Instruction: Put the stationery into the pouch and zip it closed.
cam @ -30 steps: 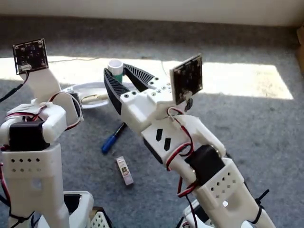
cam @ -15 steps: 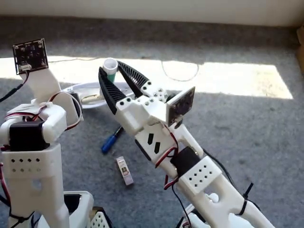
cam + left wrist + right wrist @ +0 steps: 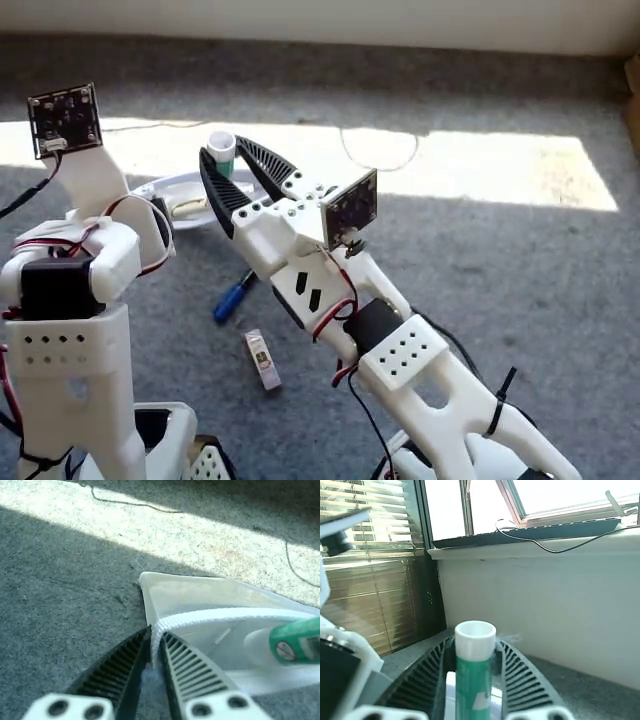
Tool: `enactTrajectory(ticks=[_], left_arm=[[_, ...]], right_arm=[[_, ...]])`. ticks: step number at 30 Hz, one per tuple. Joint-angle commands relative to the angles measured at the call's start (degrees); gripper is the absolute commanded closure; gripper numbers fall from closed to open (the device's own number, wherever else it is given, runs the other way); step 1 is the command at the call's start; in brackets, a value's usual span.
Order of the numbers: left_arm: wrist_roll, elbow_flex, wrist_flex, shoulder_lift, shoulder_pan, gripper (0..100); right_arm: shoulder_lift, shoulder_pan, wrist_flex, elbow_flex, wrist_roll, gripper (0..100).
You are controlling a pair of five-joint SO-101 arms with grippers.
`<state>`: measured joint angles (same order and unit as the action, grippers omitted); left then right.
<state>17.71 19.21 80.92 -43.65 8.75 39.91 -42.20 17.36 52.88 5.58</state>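
Note:
A white mesh pouch (image 3: 186, 186) lies on the grey carpet with a pale item (image 3: 196, 207) inside. In the left wrist view my left gripper (image 3: 155, 632) is shut on the pouch (image 3: 210, 600) at its zipper edge near a corner. My right gripper (image 3: 224, 158) is shut on a green and white glue stick (image 3: 221, 143), held upright just above the pouch's far side. The glue stick (image 3: 475, 670) stands between the black fingers of the right gripper (image 3: 475, 641), and its green end (image 3: 297, 642) hangs over the pouch. A blue pen (image 3: 232, 297) and a small eraser (image 3: 262, 359) lie on the carpet.
A thin cable (image 3: 380, 150) loops across the sunlit strip of carpet behind the pouch. The left arm's white body (image 3: 70, 290) stands at the near left, close to the pen and the eraser.
My right arm has swung left and come down a little with the glue stick, bringing it over the pouch. The left arm, pen and eraser have not moved.

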Motion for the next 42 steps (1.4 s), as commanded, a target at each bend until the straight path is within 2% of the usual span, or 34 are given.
enactTrajectory(ticks=[1,9,12,16,20,28,37,42], left_arm=[[-0.53,-0.48,-1.23,-1.10,-0.66,99],[-0.53,-0.40,-1.23,-1.10,-0.66,99],[-0.53,-0.40,-1.23,-1.10,-0.57,99],[-0.53,-0.40,-1.23,-1.10,-0.57,99],[-0.53,-0.40,-1.23,-1.01,-0.57,99],[-0.62,-0.31,-1.23,-0.75,-0.57,99],[-0.62,-0.31,-1.23,-0.75,-0.57,99],[-0.62,-0.31,-1.14,-0.75,-0.22,99]], right_arm=[[0.57,-0.31,0.31,-0.48,-0.79,98.9],[0.84,-0.48,-13.14,-1.19,-0.88,98.8],[0.84,-0.48,-14.02,-1.27,-1.49,98.8],[0.84,-0.57,-14.02,-1.01,-7.74,94.9],[0.84,-0.57,-14.02,-0.75,-8.00,87.8],[1.01,-0.57,-14.29,-0.75,-8.00,87.5],[10.95,-0.31,-26.77,-3.03,-8.00,87.2],[11.65,-0.13,-31.78,-5.85,-8.00,87.2]])
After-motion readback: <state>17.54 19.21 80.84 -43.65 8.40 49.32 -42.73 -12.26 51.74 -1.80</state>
